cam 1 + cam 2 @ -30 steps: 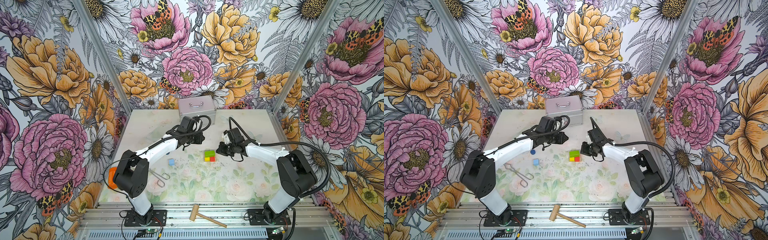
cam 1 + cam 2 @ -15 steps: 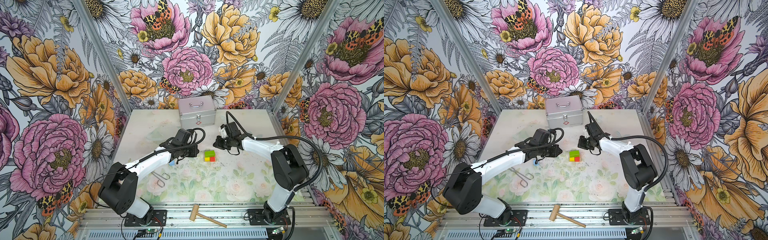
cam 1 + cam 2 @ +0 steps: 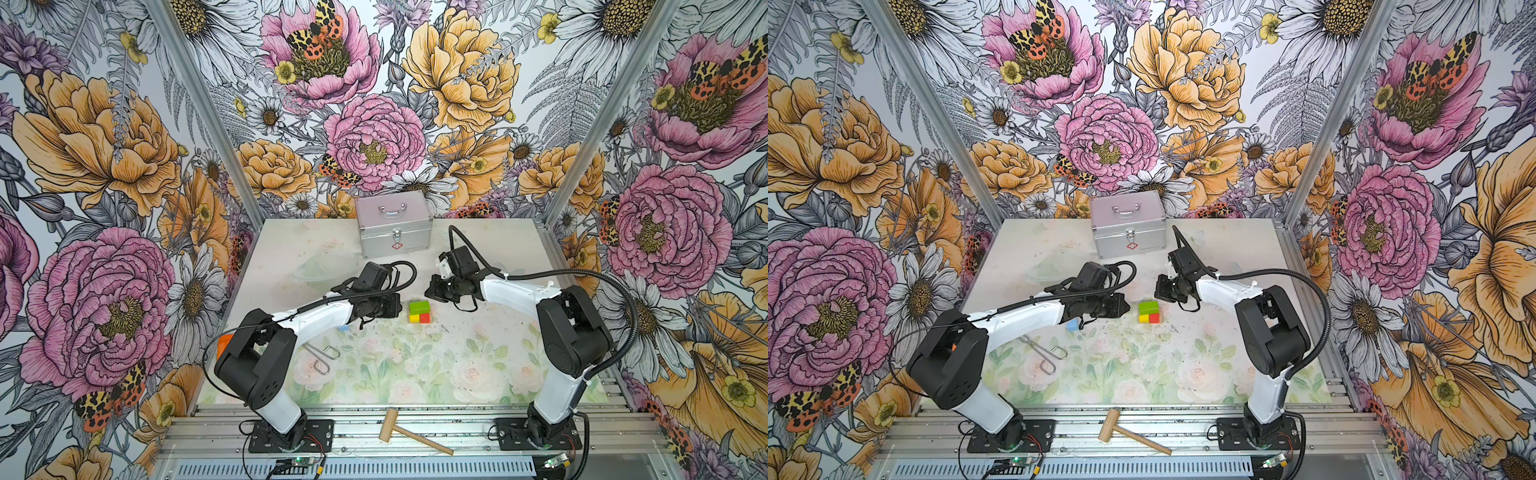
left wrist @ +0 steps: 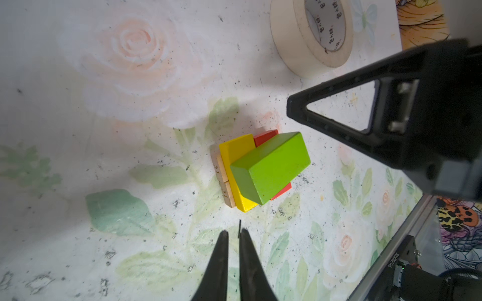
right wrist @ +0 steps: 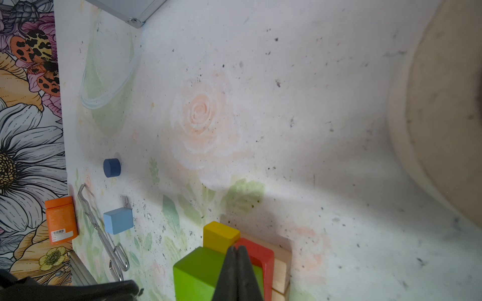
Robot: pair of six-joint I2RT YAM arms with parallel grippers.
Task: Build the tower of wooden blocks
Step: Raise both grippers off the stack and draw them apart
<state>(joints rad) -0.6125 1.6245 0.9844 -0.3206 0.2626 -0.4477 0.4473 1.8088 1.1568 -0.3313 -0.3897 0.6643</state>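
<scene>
I saw the left end effector [image 4: 234,232] almost pressed together and the right end effector [image 5: 236,249] pressed together, both empty. The tower [image 3: 419,312] stood on the worktop [image 3: 478,353] between them, green bar [image 4: 271,166] topmost.

Floral table [image 3: 478,374], dirt-speckled. Directly on it:
- two tan bars [image 4: 221,177], side by side, mid-table, under tower [image 3: 419,311]
- tape [image 4: 310,36] near them
- cube [image 5: 118,220], cylinder [image 5: 111,167] apart, leftward
- tongs [image 3: 320,357] beside cube
- orange tub [image 5: 60,220] at left edge
- case [image 3: 392,228] at back
</scene>
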